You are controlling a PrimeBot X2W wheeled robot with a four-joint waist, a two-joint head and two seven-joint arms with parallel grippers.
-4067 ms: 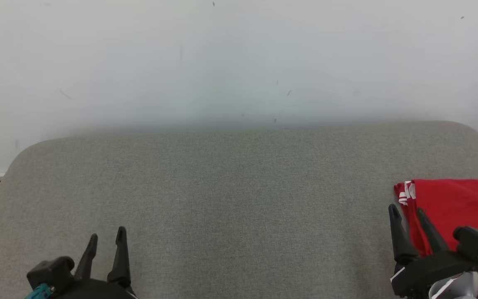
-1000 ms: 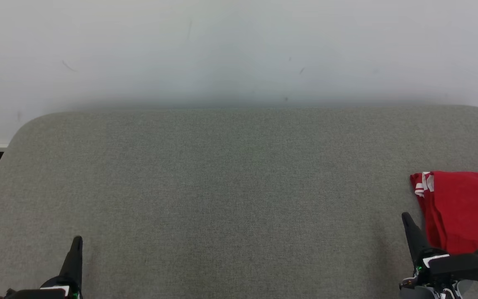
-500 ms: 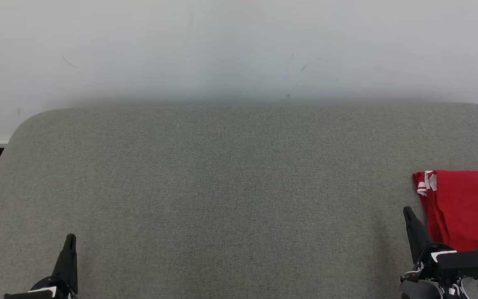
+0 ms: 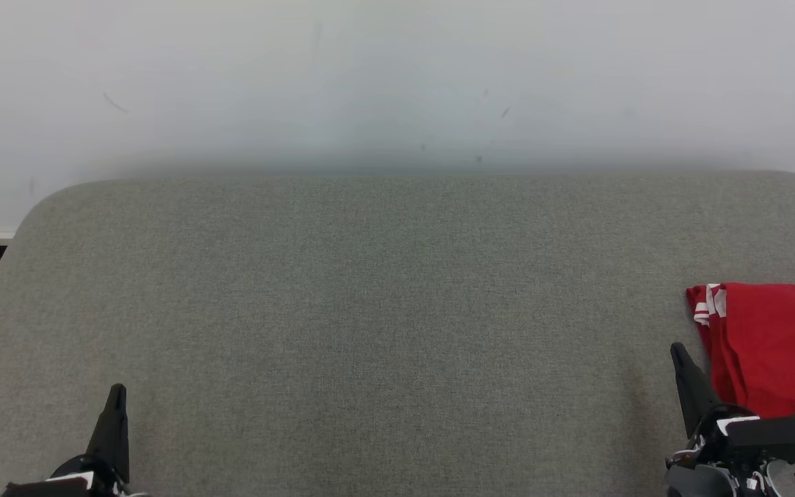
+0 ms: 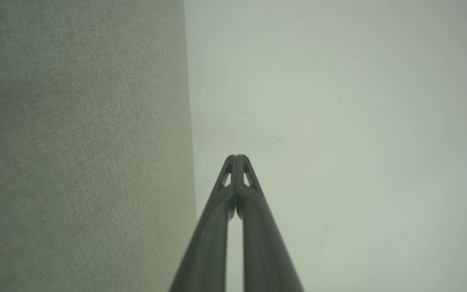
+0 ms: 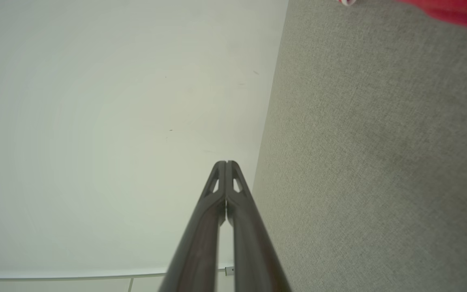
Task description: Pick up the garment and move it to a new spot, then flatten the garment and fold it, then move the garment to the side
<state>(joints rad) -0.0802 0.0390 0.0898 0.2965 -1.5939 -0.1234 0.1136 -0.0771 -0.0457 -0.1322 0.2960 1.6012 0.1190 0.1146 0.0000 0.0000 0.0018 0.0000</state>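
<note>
Both pincers sit lower in the head view than four seconds back, and their fingers, spread then, are now pressed together. Garment (image 4: pixel 777 345) is red with white stripes at one corner (trim of some kind, can't tell), folded flat at the right edge of the grey worktop (image 4: pixel 384 310), cut off by the frame. Right pincer (image 4: pixel 677 348) is empty and points up just beside the garment's left edge. Left pincer (image 4: pixel 117 393) is empty too, well apart at lower left, fingers also pointing up.

both grippers closed, empty: left gripper (image 4: pixel 116 393), right gripper (image 4: pixel 678 351).
</note>
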